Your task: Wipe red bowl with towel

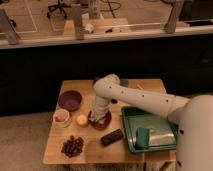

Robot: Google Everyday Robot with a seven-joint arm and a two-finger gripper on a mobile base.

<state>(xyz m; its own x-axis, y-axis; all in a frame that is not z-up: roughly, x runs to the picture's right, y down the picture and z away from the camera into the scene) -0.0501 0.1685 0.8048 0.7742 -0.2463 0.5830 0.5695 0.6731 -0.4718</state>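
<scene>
Camera view looks down on a wooden table (pixel 90 154). Nearest the camera, below and to the left of the gripper, lies a dark cluster of small round pieces (pixel 73 146). A black bar (pixel 112 137) lies at a slant just below and slightly right of the gripper, on the bare wood. To the gripper's lower right sits a green tray (pixel 131 146), touching or almost touching the bar's right end. In the tray a green block (pixel 143 137) stands next to a pale sheet (pixel 163 136).

The gripper (pixel 98 118) points straight down into the red bowl (pixel 106 124), which sits near the middle of the table directly beneath it. Its tip is at or just above the bowl's inside. It is closed; whether it is clasping a towel cannot be told. The white arm (pixel 135 97) reaches in from the right, over the tray's far edge, and bends down at a rounded joint above the bowl.

Just left of the gripper, beside the bowl's rim, is a small orange thing (pixel 81 120). Further left stands a white cup (pixel 61 118). Beyond the cup, up and left of the gripper, sits a purple bowl (pixel 70 100), apart from the red one.

Behind the table runs a dark wall, topped by a pale ledge (pixel 125 36) with upright posts.
</scene>
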